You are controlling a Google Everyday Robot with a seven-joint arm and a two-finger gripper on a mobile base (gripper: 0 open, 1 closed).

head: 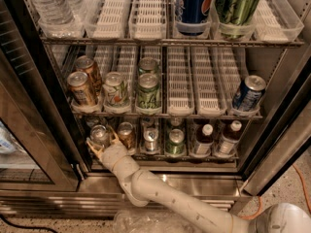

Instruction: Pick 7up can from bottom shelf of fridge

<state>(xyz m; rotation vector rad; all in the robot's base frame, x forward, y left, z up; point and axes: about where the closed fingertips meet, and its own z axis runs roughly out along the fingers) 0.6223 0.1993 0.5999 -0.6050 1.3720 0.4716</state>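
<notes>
Arm (184, 205): reaching from floor level into the fridge (274, 106). Hand (102, 140): hovering at the left end of the bottom shelf (194, 157), fingers closing, gripping nothing, flanking the 7up can (99, 131). The can is standing upright in the leftmost lane, label unreadable, just beside a brown can (127, 133). Top rack: blue Pepsi can (193, 4) showing its logo.

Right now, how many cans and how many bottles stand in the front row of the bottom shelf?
Cans: 4, counting the leftmost can
Bottles: 2
Total: 6
Gripper: at the leftmost can, fingers open.
</notes>
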